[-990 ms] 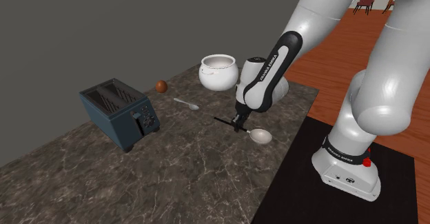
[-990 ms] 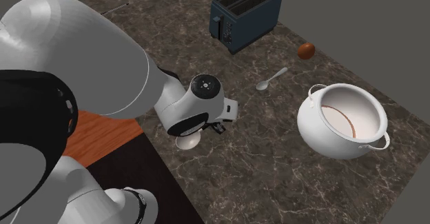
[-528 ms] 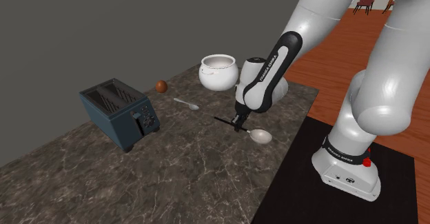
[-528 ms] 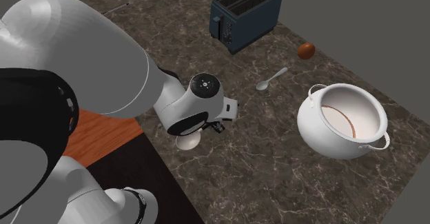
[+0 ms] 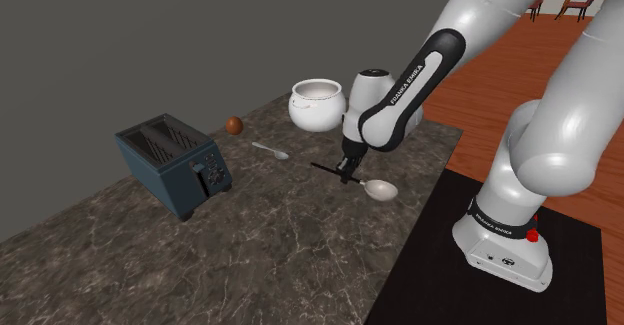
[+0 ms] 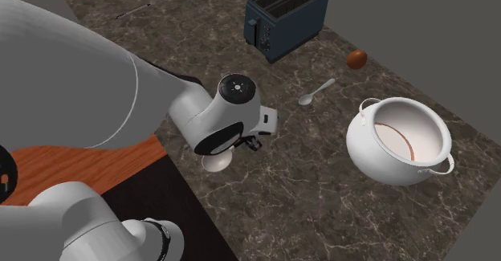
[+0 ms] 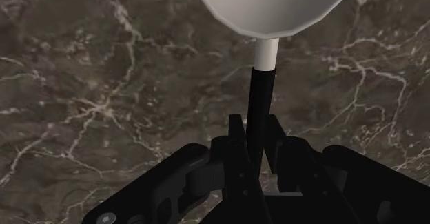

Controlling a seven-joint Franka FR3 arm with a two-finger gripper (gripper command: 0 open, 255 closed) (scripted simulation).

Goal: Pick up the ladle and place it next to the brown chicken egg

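down by the counter's stand-side edge, the gripper (image 7: 256, 127) is clamped on the ladle (image 7: 272, 9), its fingers (image 7: 237, 134) pinching the thin black handle from both sides, with the pale bowl straight ahead past a short white neck. in the shoulder view the gripper (image 5: 347, 165) points down and grips nearer the bowl than the tail. the black tail pokes toward that view's left, and the bowl of the ladle (image 5: 380, 188) toward its right. is the bowl clear of the counter (image 5: 270, 243) or resting on it? can't tell.

my read on the feel is stiff and light, with most of the weight out at the bowl. that slim, smooth handle could swivel between the pads, so a hold close to the bowl looks sensible.

moving outward, a small pale spoon (image 5: 272, 151) lies just up the counter. the white pot (image 5: 318, 104) stands behind the arm, and the dark blue toaster (image 5: 173, 163) sits off to the shoulder view's left. the brown egg (image 5: 233, 125) is at the far edge, between toaster and pot, well apart from the ladle. bare counter shows between egg and spoon, which looks like the spot to set the ladle down. i'd go gently, since an egg rolls and cracks.
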